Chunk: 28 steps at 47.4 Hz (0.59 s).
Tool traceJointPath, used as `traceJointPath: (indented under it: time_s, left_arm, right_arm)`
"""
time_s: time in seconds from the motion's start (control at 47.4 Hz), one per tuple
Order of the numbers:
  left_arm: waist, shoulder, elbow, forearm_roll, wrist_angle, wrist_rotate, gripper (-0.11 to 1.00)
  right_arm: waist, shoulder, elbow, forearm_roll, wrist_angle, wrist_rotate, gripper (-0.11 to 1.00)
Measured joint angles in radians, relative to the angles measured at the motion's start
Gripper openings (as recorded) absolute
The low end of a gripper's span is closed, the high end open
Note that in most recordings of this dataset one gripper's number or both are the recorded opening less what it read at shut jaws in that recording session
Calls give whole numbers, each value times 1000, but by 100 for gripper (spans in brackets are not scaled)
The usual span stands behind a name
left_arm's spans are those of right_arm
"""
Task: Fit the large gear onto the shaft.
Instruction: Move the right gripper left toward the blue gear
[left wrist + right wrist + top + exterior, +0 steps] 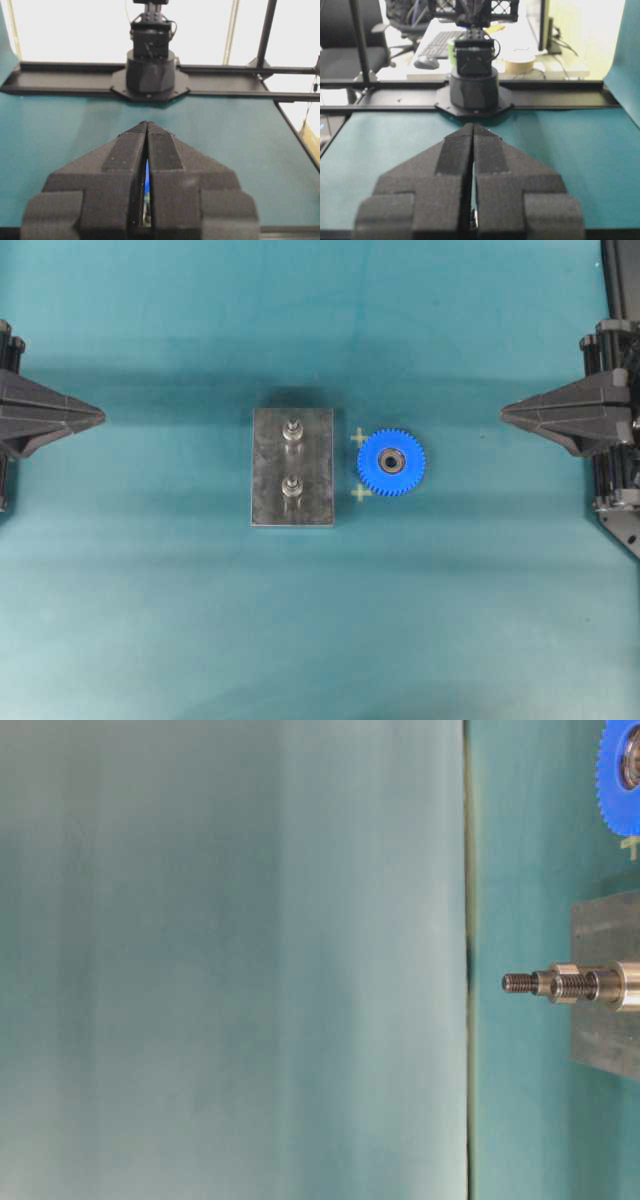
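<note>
Teal mat, grey plate at its middle, both arms parked at the edges.

The teal table cover [320, 640] fills the workspace; beyond it, the right wrist view shows a desk with a keyboard [438, 44], a mouse and an office chair. On the grey plate [268, 468] stand two pegs, the shaft [292, 486] nearer the camera. The large gear [391, 462] lies flat just right of the plate, between two small yellow cross marks. The left gripper [100, 416] and right gripper [505, 412] sit well apart from the plate, fingers pressed together, holding nothing. No writing is legible.
</note>
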<state>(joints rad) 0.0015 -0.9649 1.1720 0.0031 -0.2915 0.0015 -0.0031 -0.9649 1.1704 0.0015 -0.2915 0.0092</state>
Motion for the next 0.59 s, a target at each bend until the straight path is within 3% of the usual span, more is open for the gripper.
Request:
traceJointPath:
  time_s: [0.084,0.253,0.443,0.591]
  left_arm:
    - [0,31,-2,2,20,-28,0]
    - [0,141,-35,5,104,-44,0]
    - [0,261,-101,9,245,-40,0]
    - [2,284,-100,9,282,-40,0]
  right_arm:
    - [0,11,11,28,20,5,3]
    - [-14,77,0,187,221,94,-2]
    - [-28,167,-75,187,476,117,-2]
    - [-52,253,-109,176,583,117,-2]
